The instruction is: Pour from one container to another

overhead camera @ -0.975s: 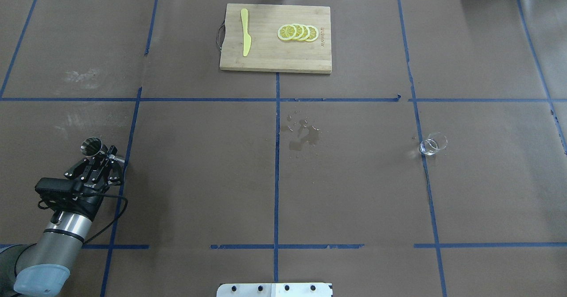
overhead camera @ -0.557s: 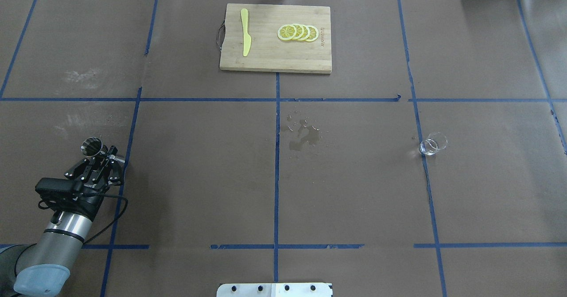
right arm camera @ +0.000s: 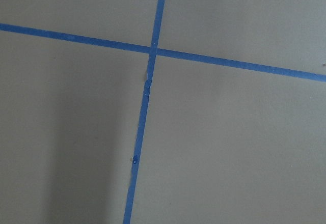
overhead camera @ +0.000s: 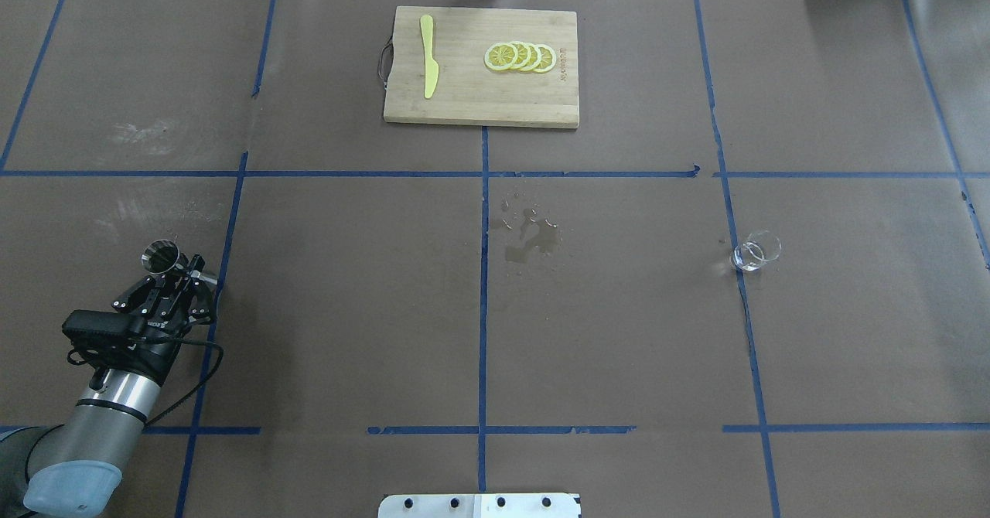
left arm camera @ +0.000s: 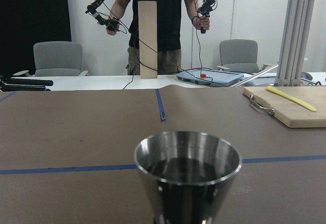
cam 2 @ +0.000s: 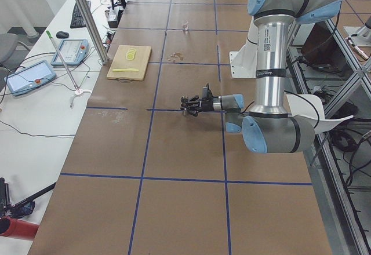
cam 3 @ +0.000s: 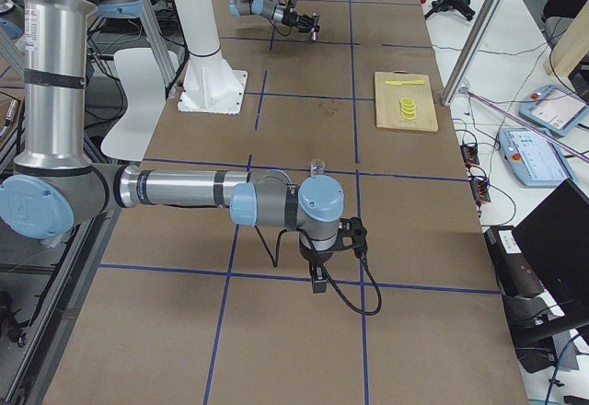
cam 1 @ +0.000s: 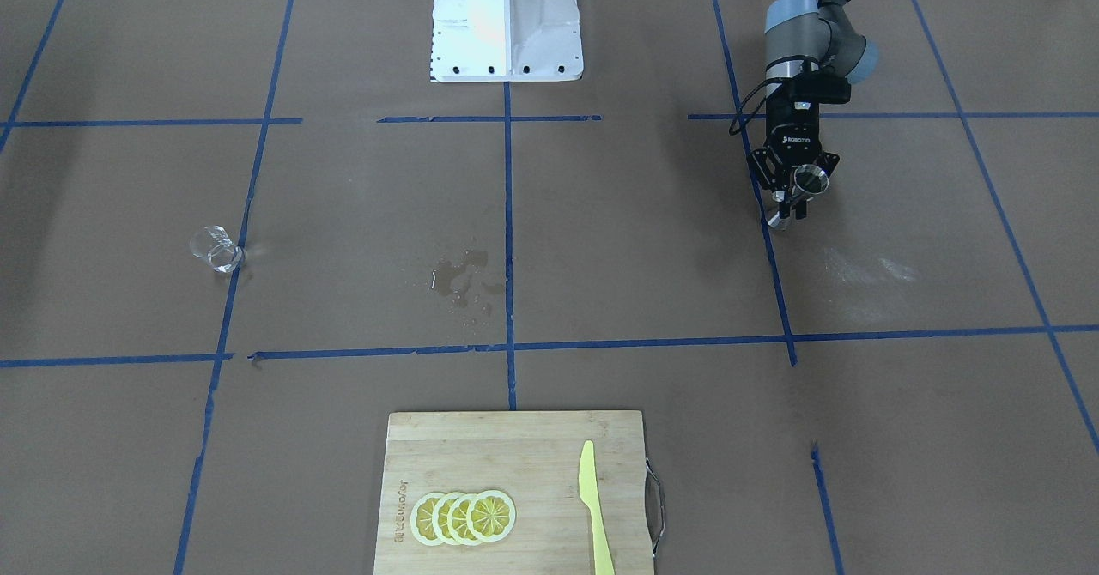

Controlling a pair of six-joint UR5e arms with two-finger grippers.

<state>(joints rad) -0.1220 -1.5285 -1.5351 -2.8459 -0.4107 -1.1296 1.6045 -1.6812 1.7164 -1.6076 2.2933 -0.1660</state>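
Note:
The silver jigger [overhead camera: 160, 256] is at the table's left, upright, with my left gripper [overhead camera: 184, 267] shut on its waist. The front-facing view shows the same jigger [cam 1: 809, 182] in the left gripper [cam 1: 793, 199], just above the brown paper. Up close in the left wrist view, the jigger [left arm camera: 187, 175] holds dark liquid; no fingers show there. The clear glass cup [overhead camera: 756, 251] stands alone at the right, also seen as a cup [cam 1: 215, 249] near a blue tape line. My right gripper [cam 3: 317, 278] points down at the table, near the glass cup [cam 3: 317, 165]; open or shut, I cannot tell.
A wooden cutting board [overhead camera: 464, 93] at the far middle carries lemon slices [overhead camera: 520, 56] and a yellow knife [overhead camera: 428, 56]. A wet spill [overhead camera: 530, 236] marks the table's centre. The white robot base [cam 1: 505, 17] sits at the near edge. A person [left arm camera: 153, 25] stands beyond the table.

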